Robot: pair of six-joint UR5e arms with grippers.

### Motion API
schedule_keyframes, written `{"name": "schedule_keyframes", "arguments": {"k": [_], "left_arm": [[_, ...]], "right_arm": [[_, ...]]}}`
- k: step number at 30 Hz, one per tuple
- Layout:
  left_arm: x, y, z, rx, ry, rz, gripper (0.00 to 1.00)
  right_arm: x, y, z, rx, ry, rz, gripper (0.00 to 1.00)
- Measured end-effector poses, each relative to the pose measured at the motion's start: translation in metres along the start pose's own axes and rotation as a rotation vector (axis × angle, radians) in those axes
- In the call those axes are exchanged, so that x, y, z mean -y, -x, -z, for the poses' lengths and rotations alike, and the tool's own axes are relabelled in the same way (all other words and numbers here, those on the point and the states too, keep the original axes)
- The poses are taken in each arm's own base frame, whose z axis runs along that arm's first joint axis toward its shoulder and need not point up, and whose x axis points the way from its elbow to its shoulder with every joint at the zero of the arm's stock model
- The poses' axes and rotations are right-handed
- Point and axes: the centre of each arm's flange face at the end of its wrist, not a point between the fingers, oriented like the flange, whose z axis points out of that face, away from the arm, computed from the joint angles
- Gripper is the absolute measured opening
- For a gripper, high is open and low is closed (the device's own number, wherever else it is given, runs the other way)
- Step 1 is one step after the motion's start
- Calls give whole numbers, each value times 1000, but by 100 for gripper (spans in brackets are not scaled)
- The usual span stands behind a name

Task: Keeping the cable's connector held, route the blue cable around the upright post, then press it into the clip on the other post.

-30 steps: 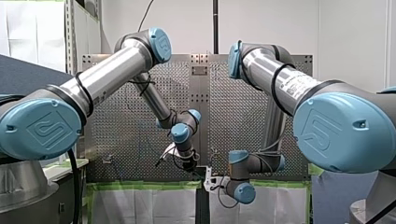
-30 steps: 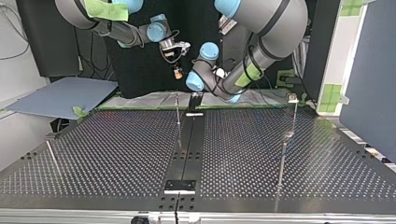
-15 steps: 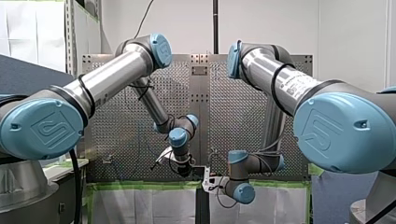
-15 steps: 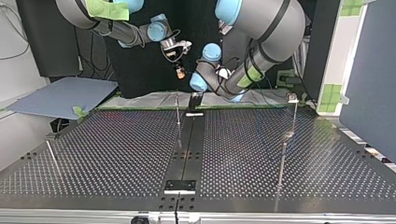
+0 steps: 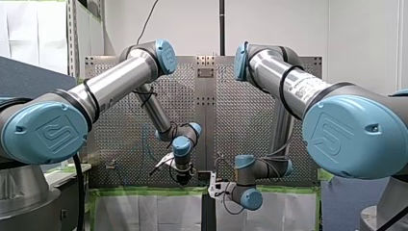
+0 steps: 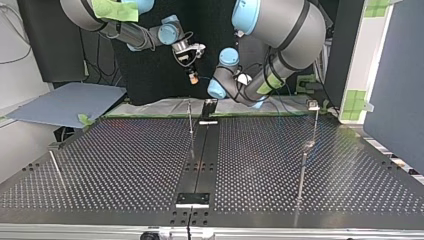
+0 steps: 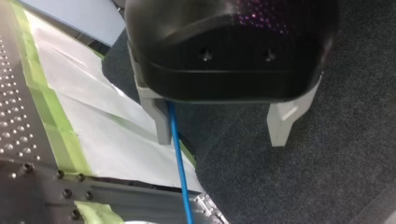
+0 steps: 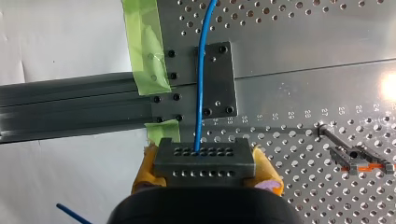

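Two steps are remaining, we are judging. Our right gripper [image 8: 205, 164] is clamping the connector [image 8: 204, 157], with the blue cable [image 8: 201, 84] running ahead of it. Our left gripper [image 7: 222, 136] is gaping, the cable passing just beside one finger. In the top view, the upright post [image 6: 190, 120] and, at its three o'clock, the clip post [image 6: 304, 155] are looking unwrapped.

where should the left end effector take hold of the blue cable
The thin straight run beyond the connector, which my right end effector holds clamped. In the left wrist view the blue cable passes inside my open left end effector, close beside one finger. Come across its length, a finger on either side, probably centring it first.
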Motion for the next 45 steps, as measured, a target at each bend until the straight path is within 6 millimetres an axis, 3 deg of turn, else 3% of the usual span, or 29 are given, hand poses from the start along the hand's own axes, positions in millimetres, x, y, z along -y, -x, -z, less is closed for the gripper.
{"name": "schedule_keyframes", "arguments": {"k": [14, 40, 41, 42, 44, 45], "left_arm": [[-10, 0, -5, -1, 11, 15, 100], [-5, 3, -6, 32, 6, -3, 100], [-4, 4, -6, 36, 7, -3, 85], [-4, 4, -6, 41, 7, -3, 85], [-2, 6, -7, 52, 8, -3, 59], [-2, 6, -7, 56, 9, -4, 59]], "right_arm": [[3, 0, 0, 1, -9, 1, 0], [10, 1, 0, 6, -46, 8, 0], [10, 1, 0, 6, -46, 8, 0], [10, 1, 0, 6, -46, 8, 0], [10, 1, 0, 6, -46, 8, 0], [10, 1, 0, 6, -46, 8, 0]]}}
